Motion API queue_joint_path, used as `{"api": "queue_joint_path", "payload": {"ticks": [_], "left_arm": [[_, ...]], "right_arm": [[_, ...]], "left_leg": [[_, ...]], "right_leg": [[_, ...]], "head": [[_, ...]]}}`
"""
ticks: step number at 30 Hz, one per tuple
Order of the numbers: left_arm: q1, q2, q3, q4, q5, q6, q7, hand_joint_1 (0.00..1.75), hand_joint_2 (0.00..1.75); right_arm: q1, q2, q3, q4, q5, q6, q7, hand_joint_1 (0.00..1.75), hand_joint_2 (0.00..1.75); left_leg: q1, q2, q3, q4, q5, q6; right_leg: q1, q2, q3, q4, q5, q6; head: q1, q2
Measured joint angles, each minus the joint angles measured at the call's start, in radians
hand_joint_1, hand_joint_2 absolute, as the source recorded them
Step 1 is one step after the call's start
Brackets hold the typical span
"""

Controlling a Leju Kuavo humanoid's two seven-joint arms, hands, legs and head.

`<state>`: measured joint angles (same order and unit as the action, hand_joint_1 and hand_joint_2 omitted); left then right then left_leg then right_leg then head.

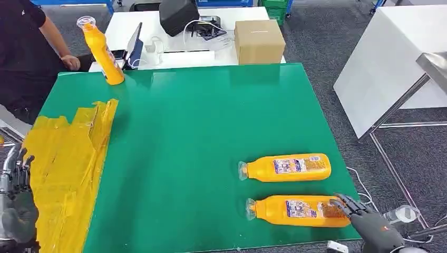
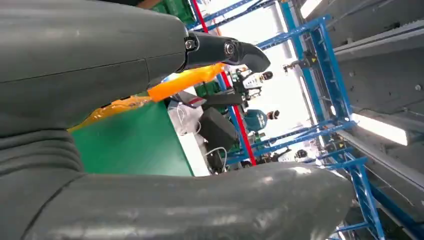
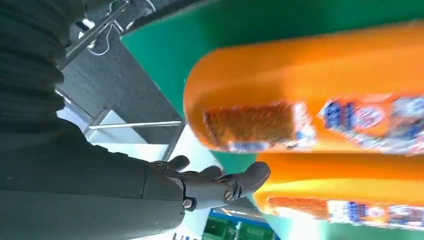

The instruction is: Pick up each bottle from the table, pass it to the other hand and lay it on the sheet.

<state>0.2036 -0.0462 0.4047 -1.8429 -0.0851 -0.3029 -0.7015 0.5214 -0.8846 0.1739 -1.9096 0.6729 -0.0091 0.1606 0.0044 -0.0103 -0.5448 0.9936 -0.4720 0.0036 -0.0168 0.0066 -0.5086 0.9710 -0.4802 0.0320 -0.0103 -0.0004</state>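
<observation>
Lower right of the head view, the right hand (image 1: 363,217) reaches with spread, empty fingers toward the near bottle (image 1: 298,210), apparently to grasp it; the left hand (image 1: 17,203) waits open beside the yellow sheet (image 1: 68,158) at lower left

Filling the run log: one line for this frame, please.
phase: reach | right hand: open, at base of near bottle, not gripping | left hand: open, beside yellow sheet | sheet: no bottle on it | far bottle: lying on table

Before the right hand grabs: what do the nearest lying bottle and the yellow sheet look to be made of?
Nearest bottle: likely smooth glossy plastic, with a clear cap end and a printed label band. Yellow sheet: looks like thin plastic film or taped strips, judging by the creases and shiny wrinkles; exact material unclear.
</observation>
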Motion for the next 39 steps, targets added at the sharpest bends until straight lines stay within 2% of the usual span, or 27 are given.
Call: {"api": "queue_joint_path", "payload": {"ticks": [21,31,39], "left_arm": [[-0.011,0.008,-0.028,0.011,0.001,0.007,0.000,0.00,0.00],[-0.028,0.010,-0.045,0.029,0.002,0.010,0.000,0.00,0.00],[-0.059,0.016,-0.055,0.058,0.005,0.003,0.000,0.00,0.00]], "right_arm": [[-0.189,0.142,-0.024,0.105,0.094,0.115,-0.145,0.00,1.75],[-0.304,0.172,0.036,0.171,0.098,0.227,-0.175,0.00,1.75],[-0.375,0.189,0.128,0.269,0.118,0.268,-0.175,0.00,1.75]], "left_leg": [[0.000,0.000,-0.001,0.000,0.000,0.000],[0.000,0.000,-0.001,0.000,0.000,0.000],[0.000,0.000,-0.001,0.000,0.000,0.000]], "right_leg": [[0.000,0.000,0.000,0.000,0.000,0.000],[0.000,0.000,0.000,0.000,0.000,0.000],[0.000,0.000,0.000,0.000,0.000,0.000]], "head": [[0.000,0.000],[0.000,0.000],[0.000,0.000]]}}
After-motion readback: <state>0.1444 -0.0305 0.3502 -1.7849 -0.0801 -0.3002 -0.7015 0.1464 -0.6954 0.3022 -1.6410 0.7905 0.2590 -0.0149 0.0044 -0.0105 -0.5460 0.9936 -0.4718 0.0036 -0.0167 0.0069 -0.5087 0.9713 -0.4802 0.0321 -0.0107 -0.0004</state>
